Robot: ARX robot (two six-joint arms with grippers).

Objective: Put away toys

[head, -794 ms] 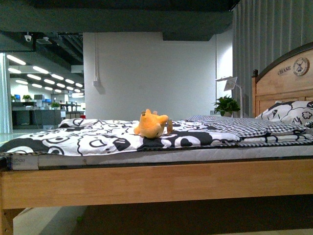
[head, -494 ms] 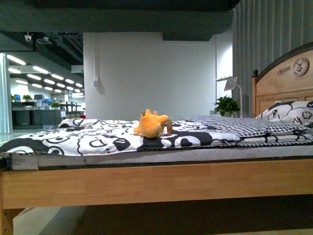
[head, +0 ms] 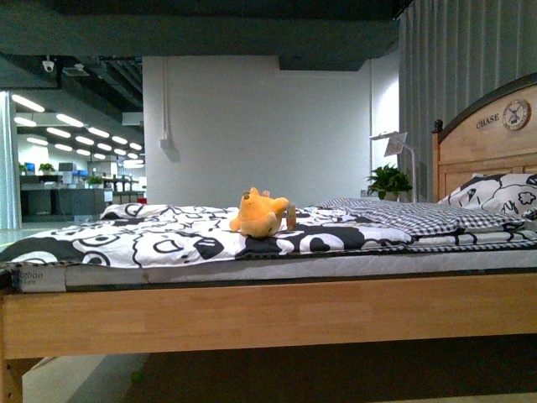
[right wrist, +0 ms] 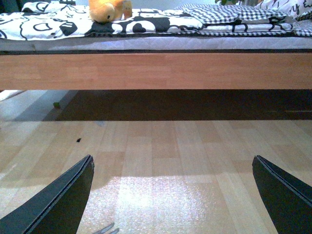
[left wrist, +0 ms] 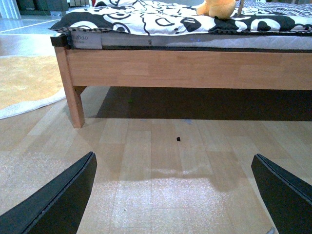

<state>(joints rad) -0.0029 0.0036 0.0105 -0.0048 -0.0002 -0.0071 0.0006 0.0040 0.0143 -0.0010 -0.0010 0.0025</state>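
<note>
Barely anything moves here. The toy [head: 262, 214] lies just where it was a moment ago, on the black-and-white quilt in the middle of the bed [head: 268, 315], untouched. There is no shift in the view itself: just as much of the bed's left leg shows in the corner as before, so the robot doesn't seem to be drifting. Neither arm shows in the front view. In the wrist views the left fingers [left wrist: 58, 200] are spread wide with only floor [left wrist: 161, 146] between them. The right fingers [right wrist: 53, 200] are the same, released and empty. Both hang low, facing the bed's side rail. For the task, that means no headway yet. The toy sits higher than both pairs and well apart from them, so the approach and the grasp all lie ahead.
</note>
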